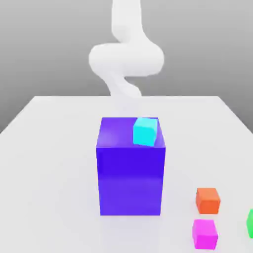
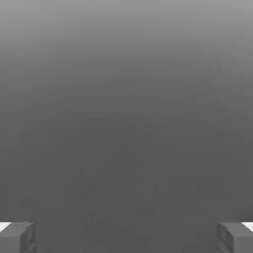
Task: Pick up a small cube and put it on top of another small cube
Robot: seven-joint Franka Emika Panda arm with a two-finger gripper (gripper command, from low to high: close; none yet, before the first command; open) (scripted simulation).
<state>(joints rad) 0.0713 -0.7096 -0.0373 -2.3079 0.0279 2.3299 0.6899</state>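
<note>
Can see the pink cube (image 1: 204, 234) on the table (image 1: 54, 173), nearer the camera than the blue box (image 1: 130, 180) and off to the exterior view's right of it. Can see the gripper (image 2: 126, 238) spread wide, holding nothing. Can't spot any cube-on-cube stack, so probably have everything left: grasp, lift, carry, place.

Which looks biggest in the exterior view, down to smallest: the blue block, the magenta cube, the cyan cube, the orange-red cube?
1. Blue block, by far.
2. Magenta cube, cyan cube and orange-red cube: too alike to rank, and their differing nearness to the camera makes it unsure.
</note>
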